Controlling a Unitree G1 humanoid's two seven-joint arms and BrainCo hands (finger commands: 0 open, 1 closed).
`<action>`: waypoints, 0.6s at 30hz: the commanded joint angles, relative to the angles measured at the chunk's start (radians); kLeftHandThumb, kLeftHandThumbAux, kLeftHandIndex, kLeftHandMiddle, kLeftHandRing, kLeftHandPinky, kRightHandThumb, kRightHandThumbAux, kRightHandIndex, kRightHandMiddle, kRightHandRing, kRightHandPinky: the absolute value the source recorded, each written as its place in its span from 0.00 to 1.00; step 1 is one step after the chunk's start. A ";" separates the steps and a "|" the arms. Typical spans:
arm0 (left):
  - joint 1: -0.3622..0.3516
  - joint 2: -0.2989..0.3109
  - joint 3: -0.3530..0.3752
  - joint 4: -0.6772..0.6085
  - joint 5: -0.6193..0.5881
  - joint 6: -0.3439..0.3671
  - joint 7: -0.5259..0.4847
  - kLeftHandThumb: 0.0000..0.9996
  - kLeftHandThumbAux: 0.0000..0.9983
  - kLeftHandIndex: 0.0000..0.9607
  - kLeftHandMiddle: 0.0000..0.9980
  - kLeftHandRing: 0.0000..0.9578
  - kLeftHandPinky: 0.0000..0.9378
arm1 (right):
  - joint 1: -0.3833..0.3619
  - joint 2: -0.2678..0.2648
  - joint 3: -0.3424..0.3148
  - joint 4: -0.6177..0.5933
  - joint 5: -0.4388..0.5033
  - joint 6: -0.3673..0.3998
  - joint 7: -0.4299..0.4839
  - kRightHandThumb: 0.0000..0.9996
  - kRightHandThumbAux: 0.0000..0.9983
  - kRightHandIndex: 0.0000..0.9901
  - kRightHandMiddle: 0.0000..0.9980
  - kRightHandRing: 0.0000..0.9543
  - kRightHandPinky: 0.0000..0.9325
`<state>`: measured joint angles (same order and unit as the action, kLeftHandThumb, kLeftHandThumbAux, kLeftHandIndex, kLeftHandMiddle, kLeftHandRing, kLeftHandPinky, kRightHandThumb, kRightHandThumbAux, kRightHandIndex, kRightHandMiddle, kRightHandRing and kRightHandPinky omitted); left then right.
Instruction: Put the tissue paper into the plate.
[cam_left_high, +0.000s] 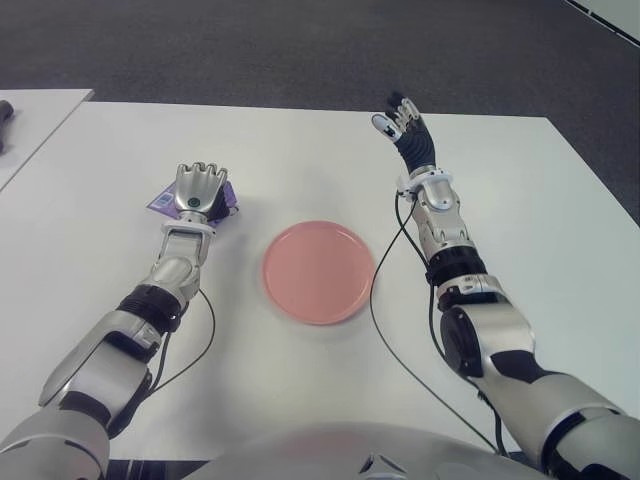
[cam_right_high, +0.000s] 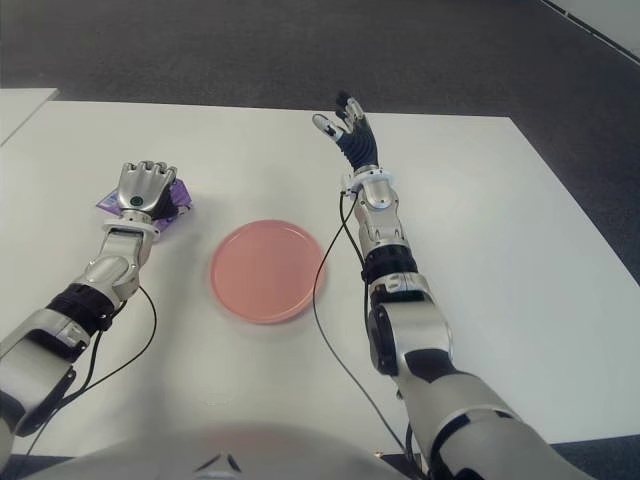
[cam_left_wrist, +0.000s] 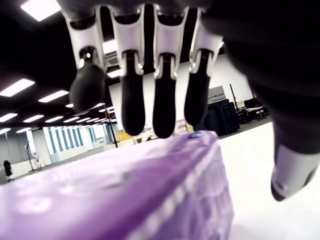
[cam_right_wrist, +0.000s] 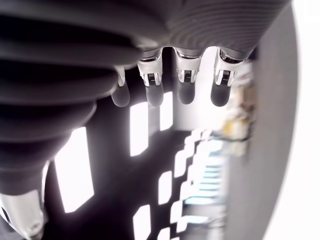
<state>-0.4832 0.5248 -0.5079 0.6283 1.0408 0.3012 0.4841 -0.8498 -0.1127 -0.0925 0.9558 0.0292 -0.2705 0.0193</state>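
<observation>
**Left hand poised over the tissue pack, plate bare, right hand raised**

At the far left edge of the white table (cam_left_high: 300, 400), a second table (cam_left_high: 35, 115) stands apart across a narrow gap, with a dark object (cam_left_high: 5, 120) on its left rim that is too cut off to identify.

On the left side of the main table, the left hand (cam_left_high: 198, 188) sits directly over the purple tissue pack (cam_left_high: 165, 200), whose corners show on both sides of the palm. In the left wrist view the four fingers (cam_left_wrist: 132, 95) hang straight down above the pack's purple top, their tips just clear of it, and the thumb (cam_left_wrist: 292, 172) stands off to one side; the fingers are bent down, not closed around the pack, which lies flat on the table.

Right of the pack, near the table's middle, lies the pink plate (cam_left_high: 318, 272), well apart from the pack and with nothing in it. A black cable (cam_left_high: 385, 340) curves along the table beside the plate's right rim.

Further right, the right hand (cam_left_high: 405, 125) is lifted near the table's far edge, fingers extended and loosely spread, holding nothing; its wrist view shows four straight fingertips (cam_right_wrist: 185, 90) against ceiling lights
</observation>
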 joint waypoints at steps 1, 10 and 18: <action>0.029 0.000 -0.021 -0.005 0.021 0.003 0.010 0.96 0.65 0.48 0.47 0.50 0.80 | -0.041 0.018 0.012 0.084 -0.033 -0.047 -0.043 0.18 0.56 0.00 0.00 0.00 0.00; 0.035 0.001 -0.033 -0.021 0.044 0.022 0.003 0.96 0.65 0.48 0.47 0.51 0.84 | -0.047 0.015 0.031 0.150 -0.081 -0.081 -0.102 0.15 0.55 0.00 0.00 0.00 0.00; 0.045 0.007 -0.026 -0.036 0.039 0.009 0.011 0.96 0.65 0.47 0.48 0.53 0.87 | -0.055 0.009 0.039 0.184 -0.110 -0.092 -0.139 0.14 0.55 0.00 0.00 0.00 0.00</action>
<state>-0.4526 0.5260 -0.5305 0.5987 1.0747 0.3173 0.4892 -0.8966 -0.0993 -0.0552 1.1160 -0.0749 -0.3531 -0.1080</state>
